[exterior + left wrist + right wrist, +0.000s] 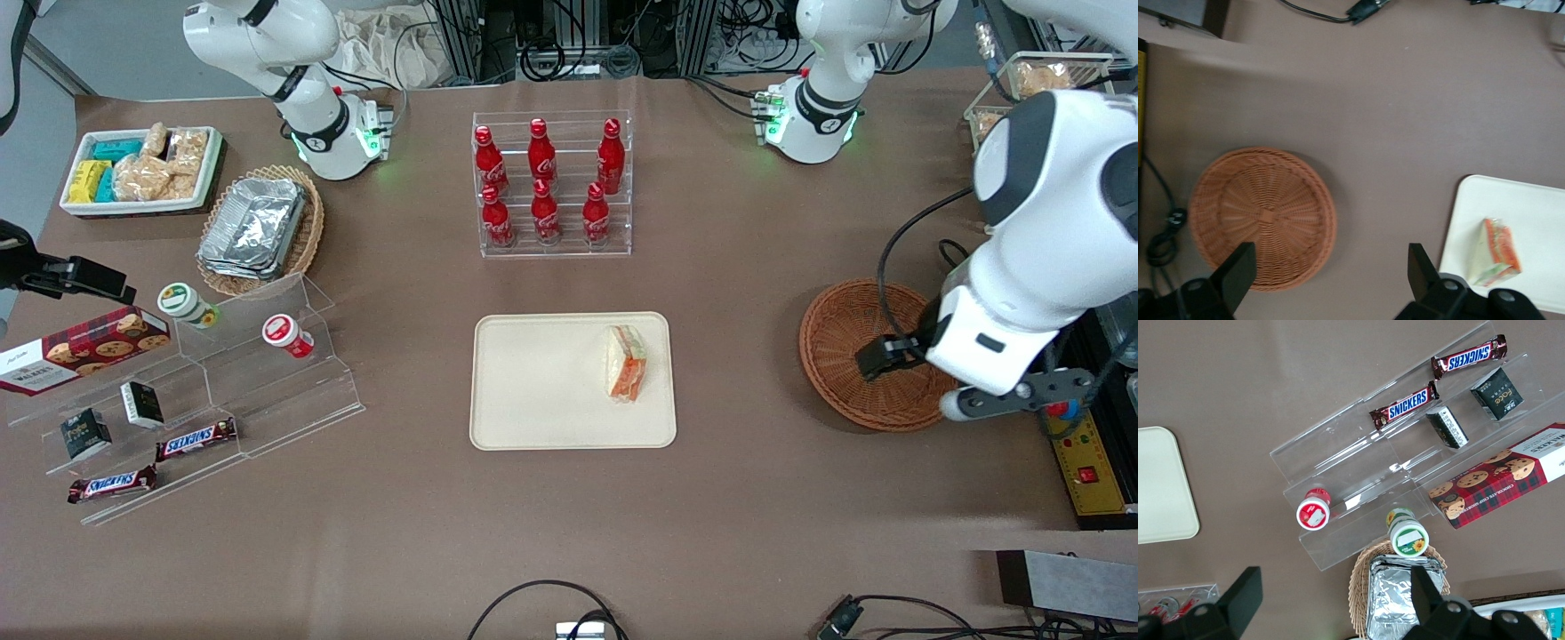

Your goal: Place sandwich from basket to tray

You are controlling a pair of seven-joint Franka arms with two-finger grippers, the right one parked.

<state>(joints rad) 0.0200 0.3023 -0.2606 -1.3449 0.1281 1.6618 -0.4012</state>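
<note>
The sandwich point(626, 364) lies on the tray point(533, 382) near its edge toward the working arm. It looks light, soft and easily squashed; gentle hold across the bread faces suits. The gripper point(1331, 280) hangs over the empty basket point(845, 356), jaws spread. The arm hides part of the basket's rim.

White-shelled arm, black joints, gripper point(1331, 280) with 2 black fingers point(1238, 270).
</note>
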